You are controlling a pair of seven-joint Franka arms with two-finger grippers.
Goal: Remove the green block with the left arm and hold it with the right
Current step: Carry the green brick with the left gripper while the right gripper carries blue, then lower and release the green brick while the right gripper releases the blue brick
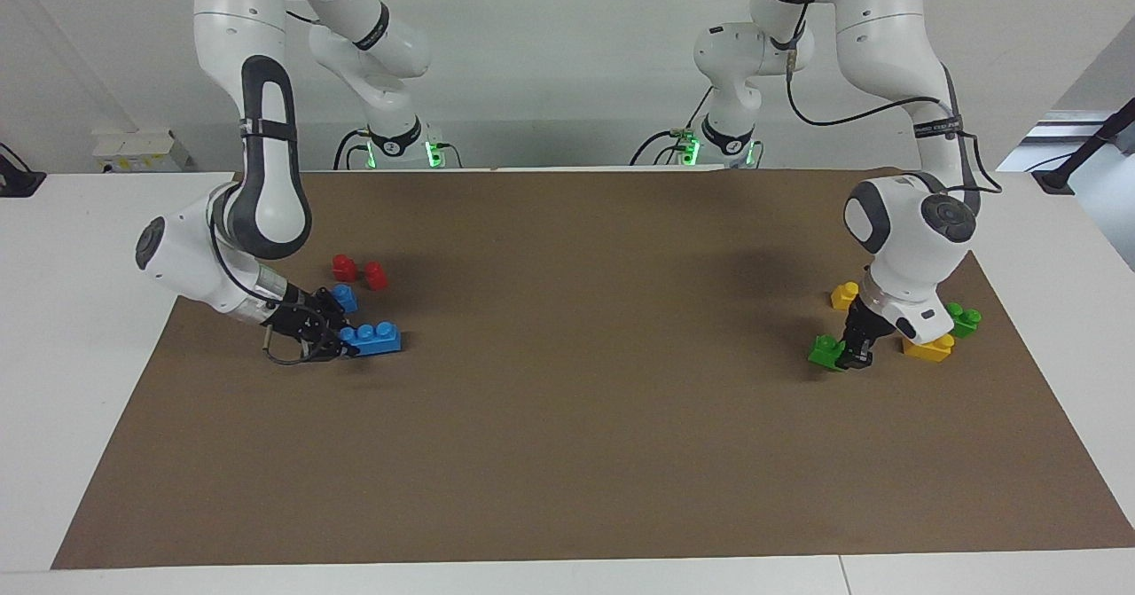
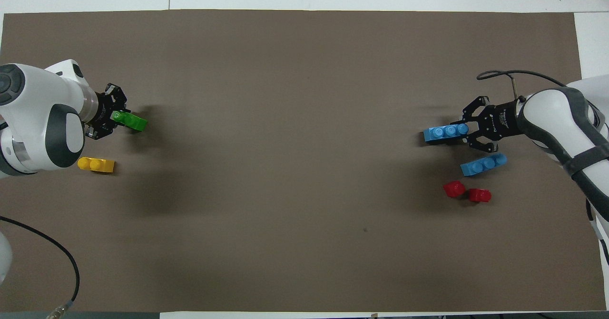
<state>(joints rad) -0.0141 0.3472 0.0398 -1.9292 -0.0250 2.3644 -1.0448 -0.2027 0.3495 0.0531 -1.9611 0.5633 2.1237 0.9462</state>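
Facing view showed the right gripper [image 1: 341,340] down on the tabletop [image 1: 567,453] at its own end, fingers pinching the end of a blue brick [image 1: 374,339], with a second blue brick [image 1: 344,297] and two red pieces [image 1: 359,271] beside it. At the left arm's end, the left gripper [image 1: 857,354] pinched the green block [image 1: 828,352], low beside a yellow brick [image 1: 927,348]. Judged step: grasp made, release coming. Next, the block likely needs letting go where it lies without nudging that yellow brick.
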